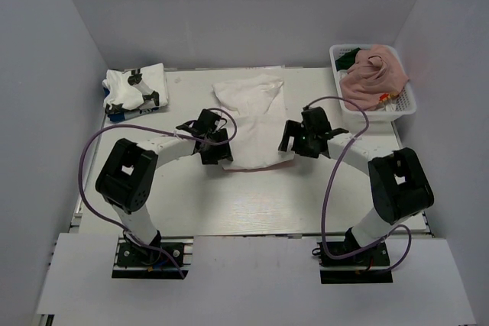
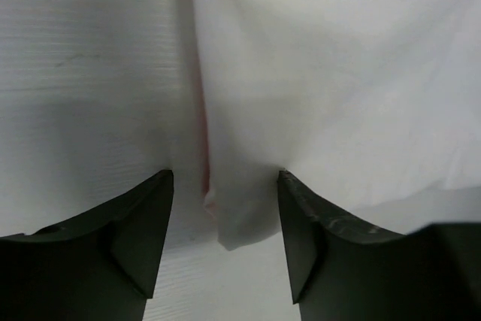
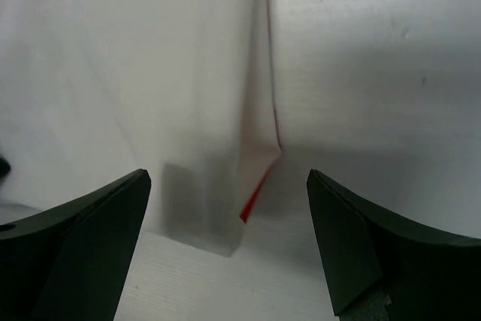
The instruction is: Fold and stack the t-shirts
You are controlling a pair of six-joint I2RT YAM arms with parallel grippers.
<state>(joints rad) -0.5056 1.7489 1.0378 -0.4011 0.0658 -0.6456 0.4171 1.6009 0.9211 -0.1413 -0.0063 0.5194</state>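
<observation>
White t-shirt [image 1: 256,116], frame centre: near-left corner between spread left gripper [image 2: 225,219] fingers; near-right corner between spread right gripper [image 3: 229,219] fingers.

Soft, matt white cloth t-shirt [image 1: 256,124] on faintly ribbed table [image 1: 267,204].

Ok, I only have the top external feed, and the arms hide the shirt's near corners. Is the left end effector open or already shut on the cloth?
Observer: Open. In the left wrist view the left end effector has a finger on either side of the white t-shirt's near left corner.
Operator: And the right one?
Observer: The right end effector is open as well, straddling the near right corner.
Operator: Any print visible there?
Observer: Only a red strip peeking out at that folded corner.
</observation>
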